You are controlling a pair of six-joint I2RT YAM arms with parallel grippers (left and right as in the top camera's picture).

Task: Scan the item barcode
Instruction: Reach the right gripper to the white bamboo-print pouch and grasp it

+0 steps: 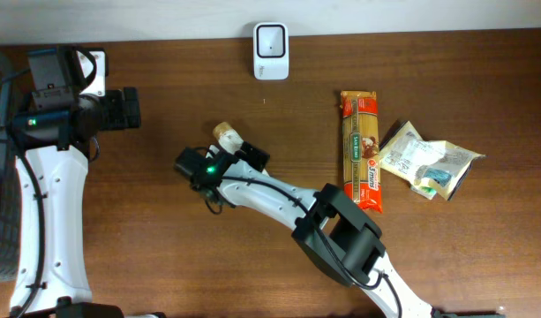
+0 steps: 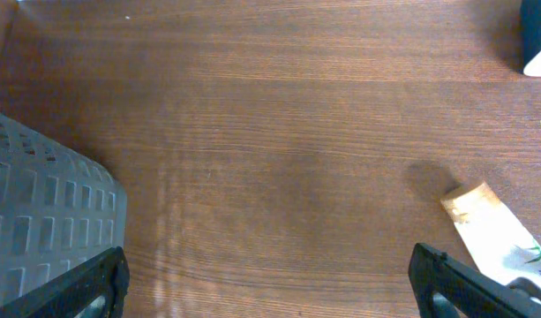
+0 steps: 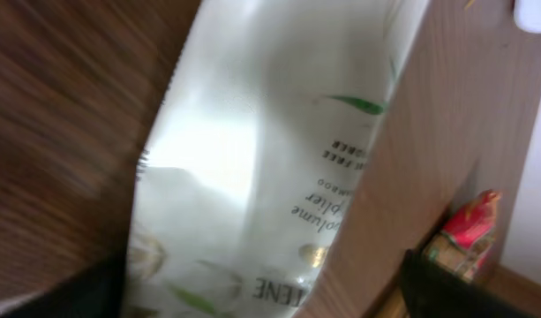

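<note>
The item, a white tube (image 1: 227, 135) with a tan end and green leaf print, lies on the wooden table left of centre. My right gripper (image 1: 235, 147) straddles it. In the right wrist view the tube (image 3: 261, 159) fills the space between the fingers, with bare wood showing between it and the right finger (image 3: 464, 287), so this gripper (image 3: 270, 296) stands open. The white barcode scanner (image 1: 271, 40) stands at the table's back edge. My left gripper (image 2: 270, 287) hovers open over bare wood at the far left, with the tube's end (image 2: 491, 231) ahead to its right.
A long orange pasta packet (image 1: 361, 150) and a crumpled clear bag (image 1: 429, 159) lie to the right. A grey perforated basket (image 2: 41, 212) sits at the table's left edge. The scanner's corner (image 2: 539, 44) shows at the top right of the left wrist view.
</note>
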